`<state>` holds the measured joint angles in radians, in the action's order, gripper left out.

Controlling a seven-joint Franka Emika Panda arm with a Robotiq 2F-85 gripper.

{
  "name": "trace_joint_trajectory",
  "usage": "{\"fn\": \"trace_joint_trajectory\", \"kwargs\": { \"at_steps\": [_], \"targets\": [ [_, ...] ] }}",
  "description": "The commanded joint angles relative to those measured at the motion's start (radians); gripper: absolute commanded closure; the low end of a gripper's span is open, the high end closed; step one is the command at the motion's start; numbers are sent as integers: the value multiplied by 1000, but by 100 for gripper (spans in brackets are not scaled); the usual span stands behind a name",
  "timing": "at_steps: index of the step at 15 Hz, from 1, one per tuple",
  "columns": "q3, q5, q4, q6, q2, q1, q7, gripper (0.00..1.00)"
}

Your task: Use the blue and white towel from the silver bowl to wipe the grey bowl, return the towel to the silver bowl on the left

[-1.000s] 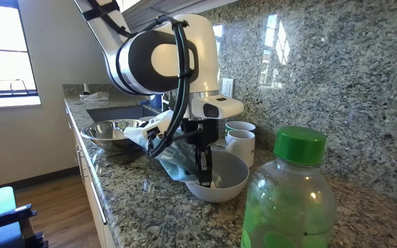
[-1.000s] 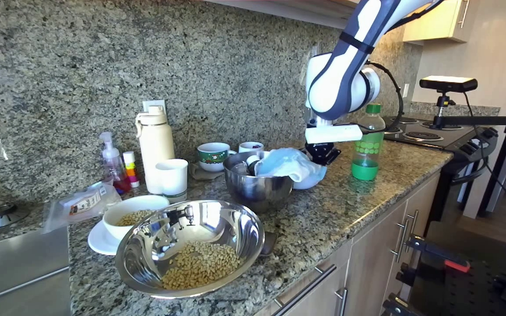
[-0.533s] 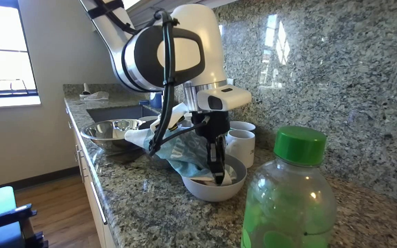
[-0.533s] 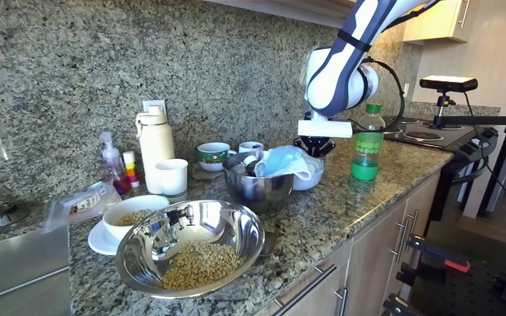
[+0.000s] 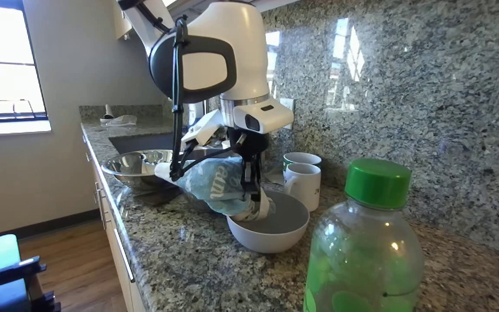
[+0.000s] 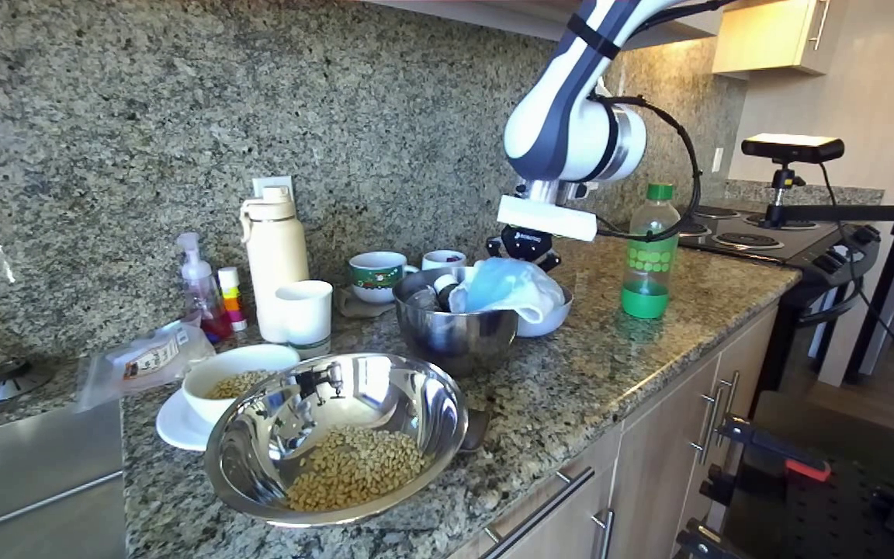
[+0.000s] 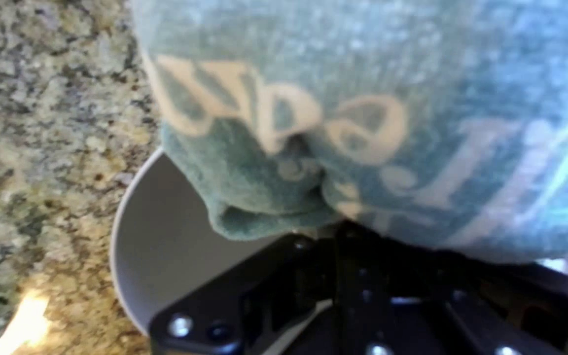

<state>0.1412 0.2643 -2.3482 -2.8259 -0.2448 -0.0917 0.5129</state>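
The blue and white towel was pinched in the closed gripper of a robot arm above a granite kitchen counter, its gripped end held over the left side of the grey bowl, seen at lower center in an exterior view. Whether the inside of the bowl was touched by the towel could not be told. In the wrist view, the lettered towel was spread across the upper right of the frame, its fabric bunched where it was gripped. In an exterior view, the towel was also seen across the right rim of a deep silver bowl at the center of the frame; contact with that rim could not be confirmed. A wide silver bowl holding tan grains was pictured at lower left of center. Near the grey bowl, 2 mugs were placed at its upper right, and a green-capped bottle was captured at lower right in an exterior view.
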Motion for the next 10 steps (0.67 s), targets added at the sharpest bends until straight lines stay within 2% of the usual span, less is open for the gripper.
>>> {"fn": "trace_joint_trajectory", "kwargs": {
  "at_steps": [1, 10],
  "targets": [
    [-27, 59, -25, 56, 46, -22, -106, 99],
    [156, -287, -28, 143, 26, 41, 72, 99]
  ]
}}
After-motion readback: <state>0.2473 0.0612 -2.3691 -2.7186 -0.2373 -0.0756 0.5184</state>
